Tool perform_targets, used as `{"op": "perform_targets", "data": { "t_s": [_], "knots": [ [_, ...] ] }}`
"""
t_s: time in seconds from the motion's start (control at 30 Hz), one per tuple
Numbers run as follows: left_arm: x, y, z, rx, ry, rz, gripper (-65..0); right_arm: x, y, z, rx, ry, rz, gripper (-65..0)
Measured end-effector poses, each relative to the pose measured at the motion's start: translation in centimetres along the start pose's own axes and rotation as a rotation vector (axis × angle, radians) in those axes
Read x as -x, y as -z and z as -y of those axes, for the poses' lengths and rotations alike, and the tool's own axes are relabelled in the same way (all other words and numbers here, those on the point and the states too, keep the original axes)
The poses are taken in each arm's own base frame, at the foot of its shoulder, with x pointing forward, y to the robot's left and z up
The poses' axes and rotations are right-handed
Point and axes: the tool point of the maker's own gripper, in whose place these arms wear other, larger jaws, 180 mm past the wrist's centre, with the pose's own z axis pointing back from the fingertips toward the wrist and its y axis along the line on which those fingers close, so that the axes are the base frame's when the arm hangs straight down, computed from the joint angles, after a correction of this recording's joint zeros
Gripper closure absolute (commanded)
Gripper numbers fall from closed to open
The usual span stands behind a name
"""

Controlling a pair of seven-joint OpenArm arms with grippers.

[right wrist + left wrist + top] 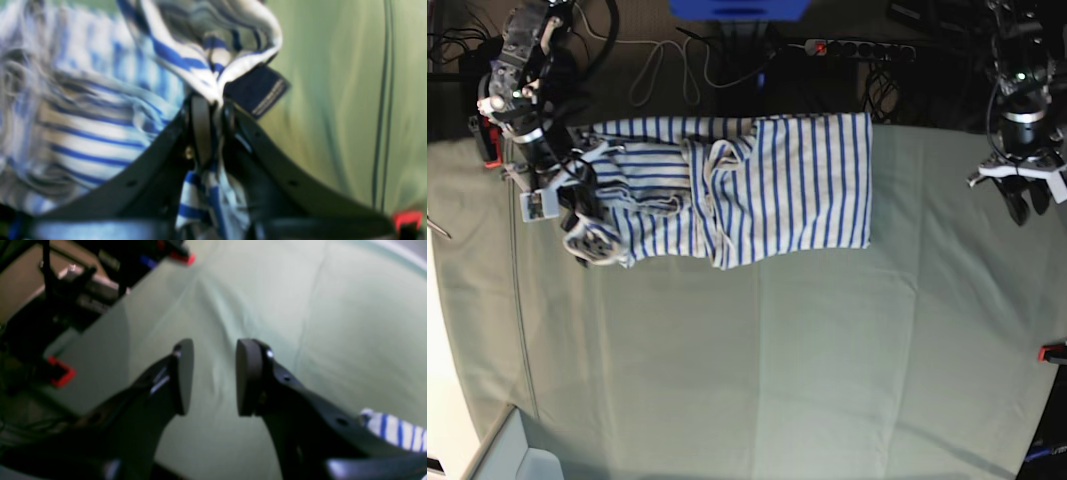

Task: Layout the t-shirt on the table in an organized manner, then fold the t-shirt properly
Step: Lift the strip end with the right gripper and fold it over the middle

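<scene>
- A power strip (859,47) and loose cables (659,70) are seen on the floor beyond the far edge of the table (757,360), and a blue object (739,8) is cut off by the top of the base view.
- Red clamps (61,371) are fixed at the table's edges; another is seen at the edge in the base view (1052,351).
- Nothing is seen lying between the two arms other than the t-shirt (727,190) itself.
- The left gripper (213,376) is held partly open above bare table cloth, a clear gap is left between its pads (248,376), and nothing is gripped or touched by it.
- The right gripper (213,116) is closed on a bunched fold of the striped fabric, which is pinched between its pads and hangs out below them.
- A small dark tag (258,90) is seen just beside the pinched fold, touching the right-hand finger.
- The t-shirt is spread rumpled along the far side of the table, with its bunched end at the right gripper (577,215) and its flatter end well apart from the left gripper (1025,205).
- In the left wrist view only a striped corner (397,431) is seen, behind one finger.
</scene>
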Motion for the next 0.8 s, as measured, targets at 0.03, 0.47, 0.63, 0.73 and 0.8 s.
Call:
{"op": "perform_targets", "data": {
  "t_s": [0.03,0.47,0.63,0.73,0.8],
  "knots": [
    [0.2,0.0,-0.4,-0.009,-0.002,-0.005,-20.8,-0.8,-0.3,-1.0,-0.015,-0.023,0.015,0.0],
    [1.4,-1.1,-3.2,-0.069,0.027,-0.041,-20.8,-5.8,-2.0,-15.4,-0.362,-0.201,0.110,0.0],
    [2.1,-1.7,-3.5,-0.075,0.033,-0.064,-20.8,-8.3,-0.4,-17.6,-0.413,-0.295,0.104,0.0],
    [2.5,-2.2,-3.8,-0.077,0.037,-0.076,-20.8,-8.9,0.2,-19.6,-0.470,-0.331,0.096,0.0],
    [3.0,-2.6,-3.8,-0.081,0.033,-0.086,-20.8,-8.6,0.8,-20.7,-0.502,-0.354,0.077,0.0]
  ]
}}
